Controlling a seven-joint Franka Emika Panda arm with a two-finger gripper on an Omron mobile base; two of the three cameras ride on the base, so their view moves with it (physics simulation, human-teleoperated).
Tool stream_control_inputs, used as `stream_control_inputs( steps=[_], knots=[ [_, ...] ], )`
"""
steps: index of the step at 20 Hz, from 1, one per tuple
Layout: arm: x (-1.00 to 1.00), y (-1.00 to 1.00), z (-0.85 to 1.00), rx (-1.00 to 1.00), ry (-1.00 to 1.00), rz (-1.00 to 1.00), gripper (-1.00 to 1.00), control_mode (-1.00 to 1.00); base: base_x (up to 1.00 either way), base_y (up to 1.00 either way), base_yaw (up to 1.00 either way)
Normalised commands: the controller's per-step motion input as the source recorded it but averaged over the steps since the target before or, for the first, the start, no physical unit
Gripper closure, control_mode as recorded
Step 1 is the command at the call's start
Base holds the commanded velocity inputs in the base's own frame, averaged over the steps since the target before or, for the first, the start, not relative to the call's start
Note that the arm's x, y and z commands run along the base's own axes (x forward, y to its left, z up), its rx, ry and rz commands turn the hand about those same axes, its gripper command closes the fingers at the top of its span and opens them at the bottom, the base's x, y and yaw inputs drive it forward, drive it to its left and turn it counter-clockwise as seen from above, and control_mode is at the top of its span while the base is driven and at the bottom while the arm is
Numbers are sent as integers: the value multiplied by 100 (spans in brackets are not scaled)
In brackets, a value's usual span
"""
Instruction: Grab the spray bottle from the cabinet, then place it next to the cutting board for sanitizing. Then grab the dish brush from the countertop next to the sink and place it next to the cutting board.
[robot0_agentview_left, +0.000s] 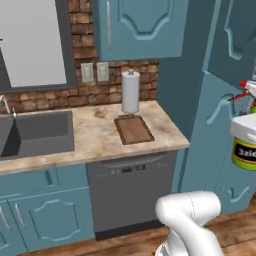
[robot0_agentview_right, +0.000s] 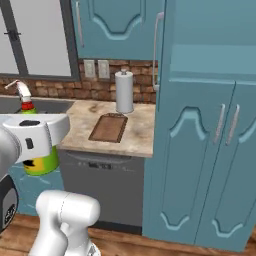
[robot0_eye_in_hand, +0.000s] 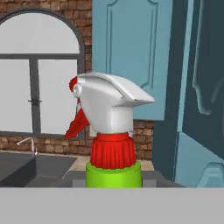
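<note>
My gripper (robot0_agentview_left: 246, 129) is shut on the spray bottle (robot0_agentview_left: 245, 154), a green bottle with a yellow label and a red-and-white trigger nozzle. It hangs upright in the air in front of the tall teal cabinet (robot0_agentview_left: 215, 107), to the right of the countertop (robot0_agentview_left: 95, 136). The hand view has the spray bottle's nozzle (robot0_eye_in_hand: 107, 109) up close. From the right base, the spray bottle (robot0_agentview_right: 42, 162) sits in my gripper (robot0_agentview_right: 36, 142). The dark brown cutting board (robot0_agentview_left: 133, 129) lies on the countertop's right part. At the left is the sink (robot0_agentview_left: 36, 132). The dish brush is out of view.
A paper-towel roll (robot0_agentview_left: 130, 91) stands just behind the cutting board by the brick wall. A dishwasher (robot0_agentview_left: 131, 192) sits below the counter. A chrome faucet (robot0_agentview_left: 6, 105) rises at the sink's left. Teal wall cupboards (robot0_agentview_left: 142, 27) hang above.
</note>
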Motion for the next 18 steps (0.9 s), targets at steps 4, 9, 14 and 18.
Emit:
stream_control_inputs(
  steps=[4,9,14,18],
  knots=[
    [0,0,0,0,0,0,100,100,100,98,-22],
    [0,0,0,0,0,0,100,100,69,-2,-2],
    [0,0,0,0,0,0,100,100,73,8,-17],
    [0,0,0,0,0,0,100,100,55,29,-27]
  ],
)
